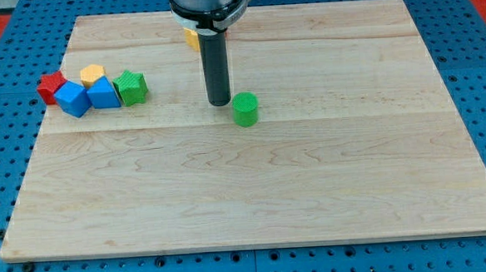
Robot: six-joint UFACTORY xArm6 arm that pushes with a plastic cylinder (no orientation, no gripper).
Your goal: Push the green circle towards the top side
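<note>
Blue pegboard surrounds a pale wooden board (254, 185) made of joined planks, which fills most of the view. Red strips show at the view's top corners.

I carry no claw at all, so nothing on me is clenched or released: I end in a straight dark rod, and my tip (219, 103) rests on the board a little above the view's middle. Just to the view's right of my tip and slightly lower stands the green circle (245, 109), a short upright cylinder. It sits very close beside the rod; whether the two touch I cannot tell.

Behind my rod, near the board's top edge, a yellow block (190, 37) peeks out on the view's left side of my housing, with a sliver of red beside the housing on the right; its shape is hidden.

Well apart from me, at the view's left, a cluster of blocks huddles together. A red block (51, 86) lies furthest left, its outline notched like a star. A blue cube (73, 98) sits just below and right of it, touching a blue triangular block (102, 93). An orange-yellow hexagon block (92, 75) rests behind those two. A green block (130, 87), notched at its edges, closes the row on the right, against the blue triangular block.
</note>
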